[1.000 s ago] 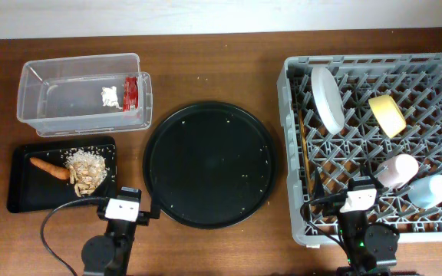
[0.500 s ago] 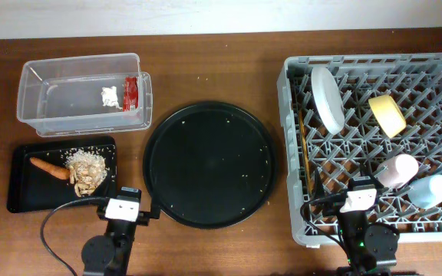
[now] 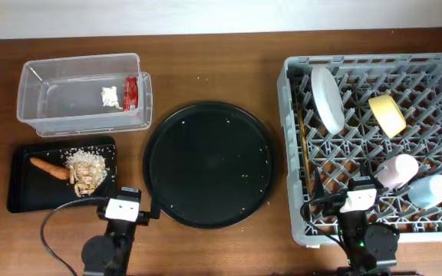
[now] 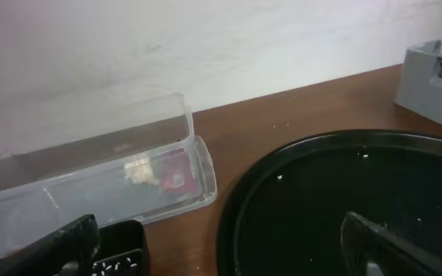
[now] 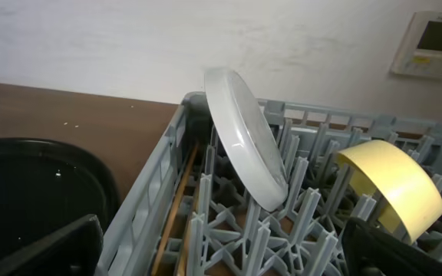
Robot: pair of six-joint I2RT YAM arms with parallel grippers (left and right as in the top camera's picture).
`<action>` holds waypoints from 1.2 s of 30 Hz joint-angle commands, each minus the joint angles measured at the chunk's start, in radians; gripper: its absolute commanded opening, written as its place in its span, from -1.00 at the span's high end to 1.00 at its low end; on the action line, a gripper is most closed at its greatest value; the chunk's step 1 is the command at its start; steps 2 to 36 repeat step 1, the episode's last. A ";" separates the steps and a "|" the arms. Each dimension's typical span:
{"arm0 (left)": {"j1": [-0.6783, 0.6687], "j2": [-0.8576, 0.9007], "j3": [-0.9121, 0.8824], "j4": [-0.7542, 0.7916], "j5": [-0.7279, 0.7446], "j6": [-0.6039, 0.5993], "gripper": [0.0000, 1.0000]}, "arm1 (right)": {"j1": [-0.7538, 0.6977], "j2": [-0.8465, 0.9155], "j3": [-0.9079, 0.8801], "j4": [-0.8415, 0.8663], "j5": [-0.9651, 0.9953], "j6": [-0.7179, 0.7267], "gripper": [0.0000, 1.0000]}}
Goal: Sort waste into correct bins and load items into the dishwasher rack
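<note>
While overhead shows carrot (image 3: 50,167), right wrist shows panel (image 5: 438,44).

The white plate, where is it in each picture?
Overhead: the plate stands on edge in the upper left of the rack.
Left wrist: not in it.
Right wrist: the plate leans in the rack, middle of the picture.
Shared landmark: the round black tray, seen in all three views.
</note>
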 commanded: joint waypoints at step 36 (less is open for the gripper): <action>-0.005 -0.006 -0.006 0.001 0.015 0.016 -0.99 | -0.005 -0.007 -0.005 -0.005 0.005 -0.006 -0.97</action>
